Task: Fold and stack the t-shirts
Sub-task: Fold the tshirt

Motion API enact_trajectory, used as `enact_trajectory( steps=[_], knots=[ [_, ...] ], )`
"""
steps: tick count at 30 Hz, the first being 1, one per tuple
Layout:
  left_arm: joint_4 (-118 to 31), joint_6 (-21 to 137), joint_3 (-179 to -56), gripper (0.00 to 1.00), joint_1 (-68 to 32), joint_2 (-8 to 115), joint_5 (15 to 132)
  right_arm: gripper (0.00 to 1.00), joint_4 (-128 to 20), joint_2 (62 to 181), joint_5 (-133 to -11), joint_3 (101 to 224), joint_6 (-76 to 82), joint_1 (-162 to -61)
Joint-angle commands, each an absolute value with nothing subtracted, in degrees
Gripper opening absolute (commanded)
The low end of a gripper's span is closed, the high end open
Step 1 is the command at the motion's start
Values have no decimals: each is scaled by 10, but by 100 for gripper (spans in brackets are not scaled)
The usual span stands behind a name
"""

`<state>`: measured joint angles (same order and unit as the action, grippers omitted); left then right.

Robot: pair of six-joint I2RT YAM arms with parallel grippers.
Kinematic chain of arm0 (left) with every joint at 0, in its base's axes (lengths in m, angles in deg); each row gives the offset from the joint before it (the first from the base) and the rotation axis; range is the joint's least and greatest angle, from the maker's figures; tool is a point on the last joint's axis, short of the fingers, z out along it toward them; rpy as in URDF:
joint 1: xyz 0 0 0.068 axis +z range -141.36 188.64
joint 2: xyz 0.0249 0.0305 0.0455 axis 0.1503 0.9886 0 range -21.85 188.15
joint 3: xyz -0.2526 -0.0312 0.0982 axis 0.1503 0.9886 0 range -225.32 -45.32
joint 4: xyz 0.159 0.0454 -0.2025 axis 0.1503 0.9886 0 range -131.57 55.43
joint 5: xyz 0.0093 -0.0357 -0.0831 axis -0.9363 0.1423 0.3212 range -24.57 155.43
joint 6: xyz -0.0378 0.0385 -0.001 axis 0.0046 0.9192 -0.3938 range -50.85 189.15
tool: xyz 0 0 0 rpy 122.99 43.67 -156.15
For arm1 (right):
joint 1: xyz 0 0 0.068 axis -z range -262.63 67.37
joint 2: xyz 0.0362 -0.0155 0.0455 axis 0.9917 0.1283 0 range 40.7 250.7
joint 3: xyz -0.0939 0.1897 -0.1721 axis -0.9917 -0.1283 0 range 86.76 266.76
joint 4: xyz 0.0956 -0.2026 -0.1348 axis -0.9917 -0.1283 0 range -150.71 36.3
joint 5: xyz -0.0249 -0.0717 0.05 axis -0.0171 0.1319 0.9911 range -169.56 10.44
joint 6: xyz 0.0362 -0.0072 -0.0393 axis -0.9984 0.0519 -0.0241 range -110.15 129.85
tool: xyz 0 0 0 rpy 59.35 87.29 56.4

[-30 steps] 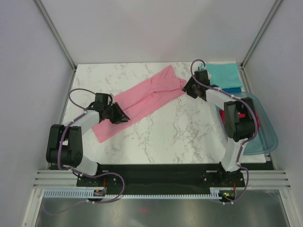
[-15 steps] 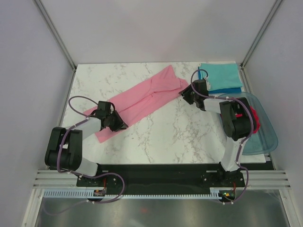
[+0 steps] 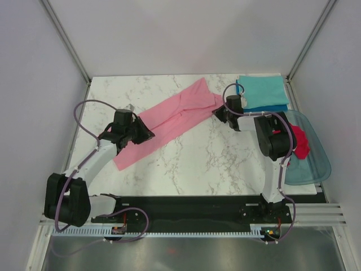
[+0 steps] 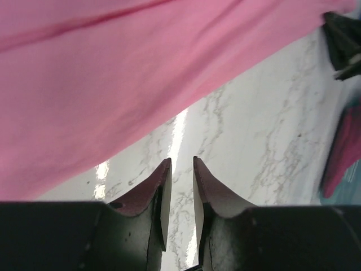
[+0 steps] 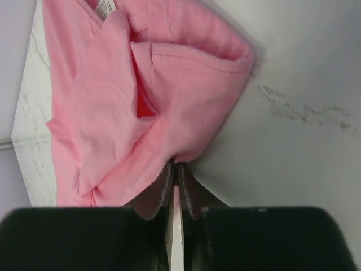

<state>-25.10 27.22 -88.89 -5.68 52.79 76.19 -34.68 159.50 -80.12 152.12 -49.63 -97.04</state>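
**Right gripper** (image 5: 176, 165): The jaws were closed on a fold at the edge of the pink shirt (image 5: 141, 84). The pinch sat at the shirt's far end, near the middle of the table's far edge. A white label (image 5: 104, 7) showed on that end of the cloth.

**Left gripper** (image 4: 180, 164): The fingers were parted by only a narrow slit, with bare marble showing through it and no cloth between them. It stood raised well above the table at the shirt's near end, toward the left edge, with the pink cloth just ahead of the tips.

**Pink shirt** (image 3: 169, 121): It lay as a long narrow strip running diagonally from the far edge toward the left edge. It appeared to be folded lengthwise only.

**Other shirts:** A teal shirt (image 3: 262, 87) lay flat and squared at the far right corner on top of a blue shirt (image 3: 269, 107). A red shirt (image 3: 299, 141) lay crumpled in the plastic tub (image 3: 316, 164) at the right edge.

**Progress, as judged:** Two shirts looked finished and stacked. The pink one was about halfway through, needing its crosswise fold and a place on the stack. The red one had not been started.
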Motion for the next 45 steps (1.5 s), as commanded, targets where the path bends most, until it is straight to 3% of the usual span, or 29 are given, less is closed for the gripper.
enact_trajectory(
  steps=[1,2,3,7,11,13,16,25,34,39,45],
  knots=[
    [-238,324,-935,29,-57,481,758,11,-365,1633,-818,1553,-473,-966],
    [-227,340,-940,29,-56,481,745,2,-366,1643,-815,1564,-467,-964],
    [-207,348,-942,28,-57,484,740,0,-374,1647,-811,1571,-452,-957],
    [-174,380,-962,28,-52,491,754,0,-395,1662,-797,1617,-420,-922],
    [-139,401,-1021,29,-26,508,764,13,-520,1696,-766,1753,-342,-919],
    [-126,410,-1035,30,5,523,765,28,-523,1670,-760,1737,-347,-920],
    [-114,416,-1043,29,49,536,777,38,-527,1616,-758,1679,-375,-927],
    [-174,374,-915,20,61,596,863,42,-504,1556,-754,1616,-402,-954],
    [-167,320,-843,5,58,603,736,44,-508,1507,-739,1601,-349,-951],
    [-165,290,-809,2,32,581,733,45,-514,1503,-717,1594,-344,-939],
    [-146,213,-750,2,-51,480,713,57,-550,1534,-723,1652,-287,-927]
  ],
)
